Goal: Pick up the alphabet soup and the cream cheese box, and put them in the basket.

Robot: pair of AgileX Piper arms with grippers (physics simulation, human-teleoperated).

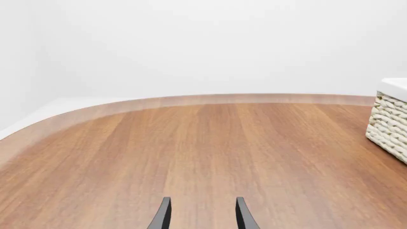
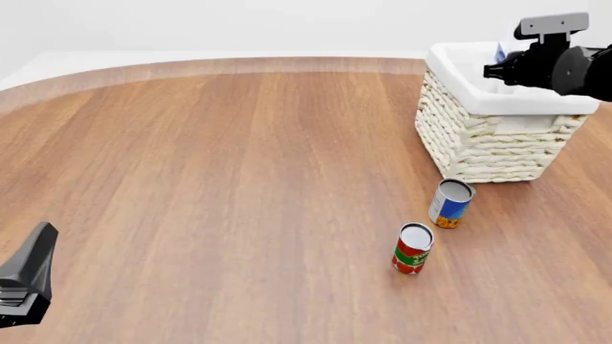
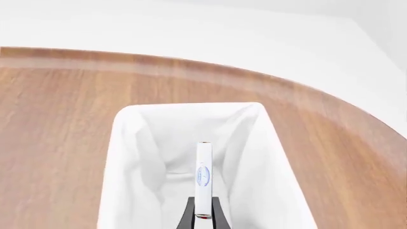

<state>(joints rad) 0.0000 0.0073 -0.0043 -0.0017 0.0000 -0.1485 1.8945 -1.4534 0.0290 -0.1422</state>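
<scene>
Left wrist view: the left gripper [image 1: 201, 214] hangs low over bare bench [image 1: 190, 152], fingers parted and empty, the basket [image 1: 389, 121] off to one side.

Front view: the alphabet soup [image 2: 451, 203] stands just before the basket, a red and green can [image 2: 413, 248] near it.

Right wrist view: the right gripper [image 3: 203, 213] pinches the cream cheese box [image 3: 203, 179] edge-on above the basket's lining.

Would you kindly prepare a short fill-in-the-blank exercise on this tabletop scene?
1. The right gripper holds the thin white-and-blue cream cheese box above the ____.
2. The blue, white and orange alphabet soup can stands ____ on the wooden table.
3. The can nearest it is red and ____.
4. The left gripper holds ____.

Missing words: basket; upright; green; nothing
</scene>
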